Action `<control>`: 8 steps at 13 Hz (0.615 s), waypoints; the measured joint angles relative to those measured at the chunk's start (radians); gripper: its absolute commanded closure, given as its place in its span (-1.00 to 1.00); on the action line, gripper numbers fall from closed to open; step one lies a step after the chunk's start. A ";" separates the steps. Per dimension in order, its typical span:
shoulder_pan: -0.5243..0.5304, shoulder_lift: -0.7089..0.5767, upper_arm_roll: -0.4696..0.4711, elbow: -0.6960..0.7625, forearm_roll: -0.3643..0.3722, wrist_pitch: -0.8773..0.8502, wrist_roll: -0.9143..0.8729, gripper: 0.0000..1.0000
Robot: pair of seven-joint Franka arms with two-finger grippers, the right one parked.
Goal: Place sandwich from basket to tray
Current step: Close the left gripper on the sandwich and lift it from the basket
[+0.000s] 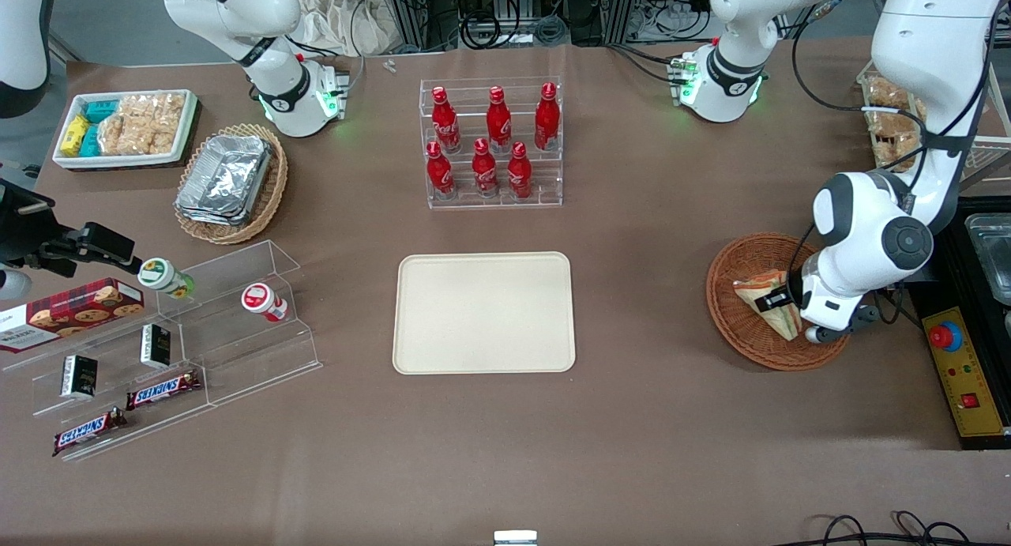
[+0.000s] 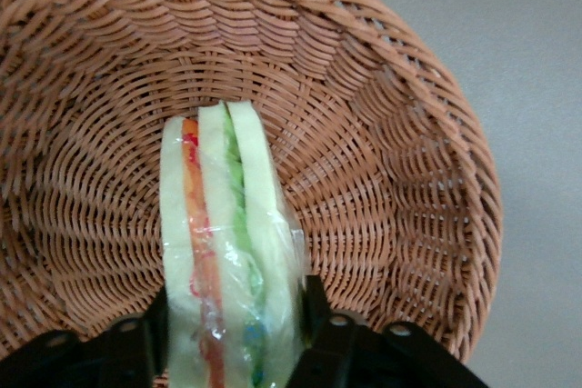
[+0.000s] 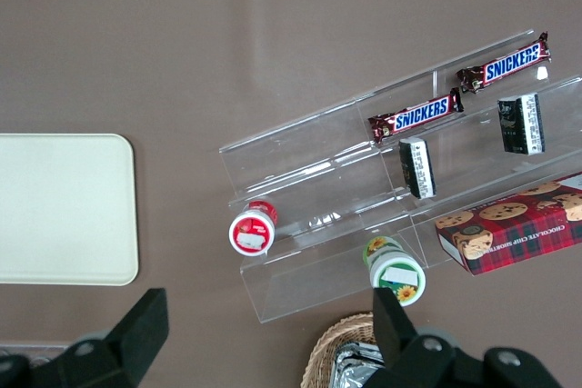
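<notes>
Brown table: two baskets (image 1: 750,337), one sandwich (image 2: 227,252), tool (image 2: 235,329) gripping.

A robotics lab is posing as a snack shop: white arms are standing bolted to a table (image 1: 632,451) covered in brown cloth, cables and aluminium framing are trailing along its edge, and an emergency-stop box (image 1: 960,372) is sitting at the working arm's end, while cola bottles (image 1: 490,139), Snickers bars (image 1: 162,389) and cookies (image 1: 71,313) are resting in clear acrylic displays

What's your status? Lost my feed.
Left gripper shut on clear-wrapped triangular sandwich, inside reddish-brown wicker basket. Cream rectangular tray bare.
</notes>
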State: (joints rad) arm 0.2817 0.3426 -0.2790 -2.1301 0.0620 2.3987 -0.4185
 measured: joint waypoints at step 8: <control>-0.005 -0.199 -0.102 0.382 -0.006 -0.675 -0.009 1.00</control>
State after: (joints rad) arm 0.2770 0.1432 -0.3808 -1.7479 0.0563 1.7239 -0.4279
